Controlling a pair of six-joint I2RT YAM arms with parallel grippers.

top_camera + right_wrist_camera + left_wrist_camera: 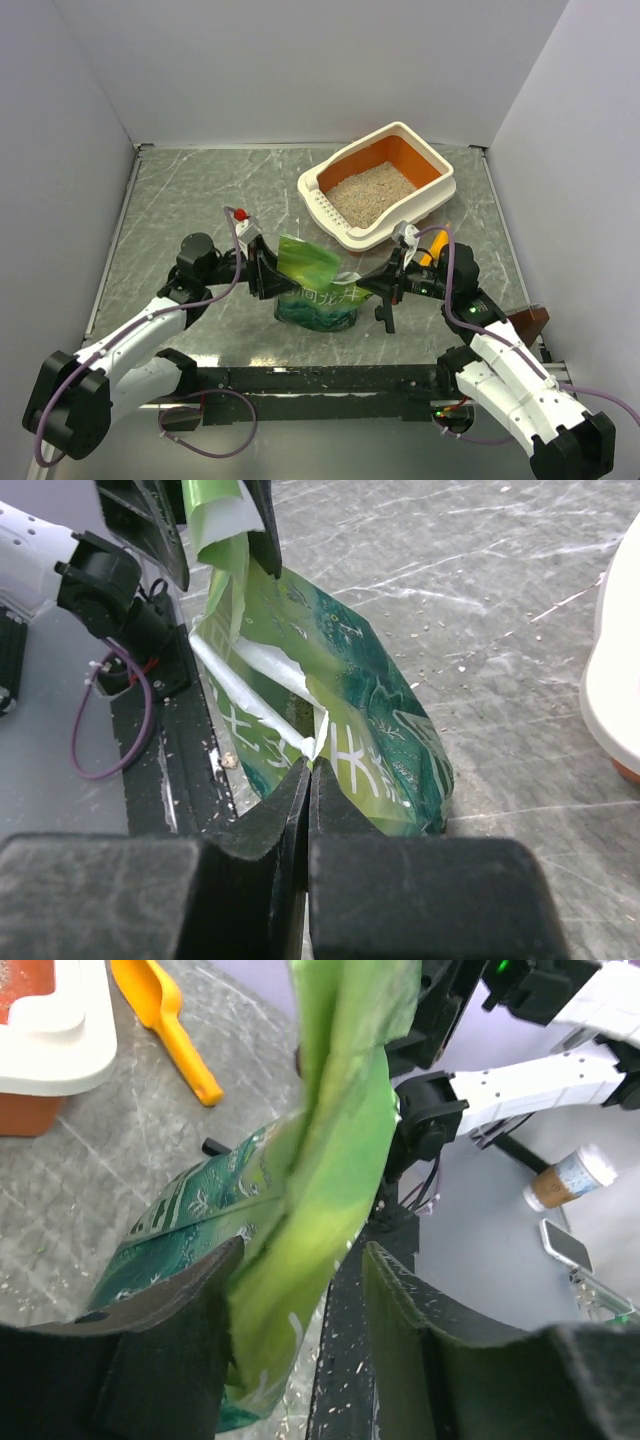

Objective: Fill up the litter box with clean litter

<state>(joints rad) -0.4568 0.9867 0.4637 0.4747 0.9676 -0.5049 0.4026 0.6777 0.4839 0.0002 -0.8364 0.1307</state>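
Table (190,190): dark grey-green slab veined with white, thin metal edging. Plain pale walls (300,60) close it in at the back and on both sides. Stray beige grains lie on the slab and on the black rail (320,378) along the bottom of the top view, where both arm bases sit.

Litter box (322,207): upper right of the top view, set at an angle on the table. Cream rim, orange inside, slotted strip on its lower-left rim. Clean litter (372,193) covers the floor of the box as a flat sandy bed.

Green bag (320,300): centre of the top view, standing on the table between the two arms, well apart from the box. Its mouth is torn open and its top flap stands upright.

Left hand (300,1260): fingers partway apart, the bag's crumpled top fold loose between them.

Right hand (308,772): fingers pressed together, pinching the thin torn edge of the bag's mouth.

Orange scoop (428,250): lies on the table just below the box, partly hidden by the right arm.

Left wrist view, right side: a paper cup (572,1180) and a phone (566,1245) lie on a pale surface beyond the table.
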